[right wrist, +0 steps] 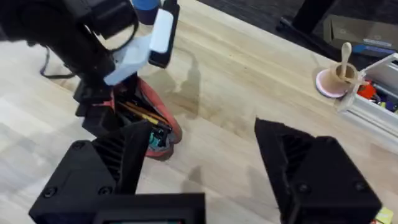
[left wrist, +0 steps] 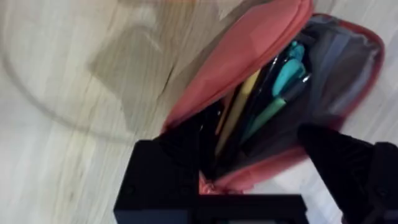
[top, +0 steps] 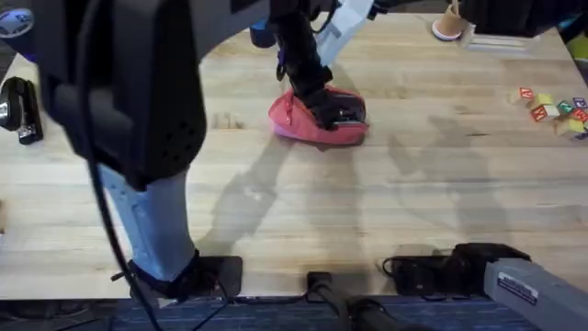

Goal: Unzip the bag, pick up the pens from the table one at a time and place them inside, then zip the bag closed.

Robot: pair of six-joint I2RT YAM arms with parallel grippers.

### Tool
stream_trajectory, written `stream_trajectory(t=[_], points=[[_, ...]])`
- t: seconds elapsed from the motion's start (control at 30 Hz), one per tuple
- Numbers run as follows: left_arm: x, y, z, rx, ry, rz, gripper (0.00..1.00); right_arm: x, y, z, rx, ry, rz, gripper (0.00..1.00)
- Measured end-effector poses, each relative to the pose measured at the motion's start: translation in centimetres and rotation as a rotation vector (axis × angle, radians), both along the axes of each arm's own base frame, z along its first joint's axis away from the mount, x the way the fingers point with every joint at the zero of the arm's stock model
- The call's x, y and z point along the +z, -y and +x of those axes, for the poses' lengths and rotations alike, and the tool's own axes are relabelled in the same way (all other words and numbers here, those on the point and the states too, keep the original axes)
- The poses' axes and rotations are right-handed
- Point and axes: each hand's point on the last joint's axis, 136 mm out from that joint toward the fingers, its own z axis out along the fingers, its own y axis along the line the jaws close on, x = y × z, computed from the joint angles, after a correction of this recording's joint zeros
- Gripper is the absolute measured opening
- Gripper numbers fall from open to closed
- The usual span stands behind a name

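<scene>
1. The left gripper (left wrist: pixel 249 186) is hovering with fingers spread, straddling the bag (left wrist: pixel 249 56).
2. The bag is lying unzipped, holding pens (left wrist: pixel 239 109) directly beneath that gripper.
3. The right gripper (right wrist: pixel 205 168) is waiting wide open, well apart from it.

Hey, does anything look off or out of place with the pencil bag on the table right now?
Nothing looks damaged or spilled. The bag lies unzipped on the table, gaping wide, with pens inside. The left gripper is right at its opening. A stapler sits near the table's left edge, apart from it.
</scene>
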Motion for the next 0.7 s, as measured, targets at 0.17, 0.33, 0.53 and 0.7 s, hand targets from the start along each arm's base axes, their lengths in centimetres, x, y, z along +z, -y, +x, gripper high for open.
stream_trajectory(t=[0.17,0.33,0.53,0.7], points=[[4.4,-2.3,0.9,0.026,0.101,-0.029,0.992,0.0,0.0,0.0,0.0,0.0,0.0,0.997],[9.2,-6.0,0.1,0.032,0.184,-0.031,0.993,0.0,0.0,0.0,0.0,0.0,0.0,0.998],[11.3,-7.6,-1.0,-0.016,0.228,-0.03,0.994,0.0,0.0,0.0,0.0,0.0,0.0,0.997],[11.8,-9.9,-1.6,-0.008,0.205,-0.029,0.995,-0.2,-0.4,-0.2,0.014,-0.01,0.0,0.998]])
